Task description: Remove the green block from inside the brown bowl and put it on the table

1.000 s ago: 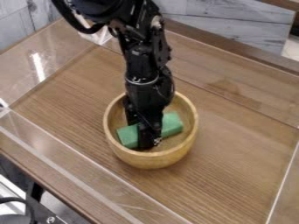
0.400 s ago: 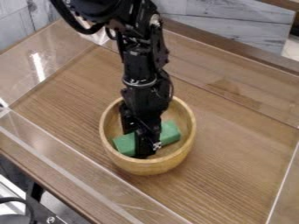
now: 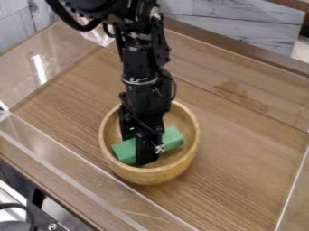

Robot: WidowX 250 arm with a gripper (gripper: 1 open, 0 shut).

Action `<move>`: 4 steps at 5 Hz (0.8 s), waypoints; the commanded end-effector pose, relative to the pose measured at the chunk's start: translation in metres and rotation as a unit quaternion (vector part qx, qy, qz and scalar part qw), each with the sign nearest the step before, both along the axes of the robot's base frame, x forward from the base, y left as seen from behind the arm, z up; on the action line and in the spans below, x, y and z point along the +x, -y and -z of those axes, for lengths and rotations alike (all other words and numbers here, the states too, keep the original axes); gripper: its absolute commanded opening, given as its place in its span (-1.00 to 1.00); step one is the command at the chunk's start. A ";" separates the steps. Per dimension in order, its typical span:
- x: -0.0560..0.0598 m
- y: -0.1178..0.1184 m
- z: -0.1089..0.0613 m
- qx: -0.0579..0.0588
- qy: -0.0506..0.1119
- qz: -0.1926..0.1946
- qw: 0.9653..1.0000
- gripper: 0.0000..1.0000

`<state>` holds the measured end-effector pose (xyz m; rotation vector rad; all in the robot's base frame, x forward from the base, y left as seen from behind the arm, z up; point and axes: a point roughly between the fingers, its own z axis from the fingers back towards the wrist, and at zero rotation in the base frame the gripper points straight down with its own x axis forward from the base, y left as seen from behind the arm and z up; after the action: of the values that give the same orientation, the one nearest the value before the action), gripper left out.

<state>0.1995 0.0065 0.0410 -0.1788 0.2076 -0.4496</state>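
The brown bowl sits on the table near the front middle. Inside it lies the green block, tilted, with one end showing on each side of the fingers. My gripper points steeply down into the bowl, and its black fingers are shut on the middle of the green block. The fingertips and the block's middle are hidden behind the fingers and the bowl's near rim. The block still sits below the rim.
Clear acrylic walls line the table's left, front and far edges. Bare wood-grain tabletop lies to the left and right of the bowl. The black arm rises up and to the left from the bowl.
The arm, the green block and the bowl have all shifted a little toward the lower left. The arm leans more upright now, and the grip on the block is unchanged.
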 end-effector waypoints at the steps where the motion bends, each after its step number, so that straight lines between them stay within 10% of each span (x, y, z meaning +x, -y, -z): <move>1: 0.007 0.001 -0.019 -0.004 0.020 -0.010 1.000 -1.00; 4: 0.000 0.015 -0.036 -0.022 -0.004 -0.020 1.000 -1.00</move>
<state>0.1881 -0.0087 0.0628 -0.2492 0.2716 -0.4018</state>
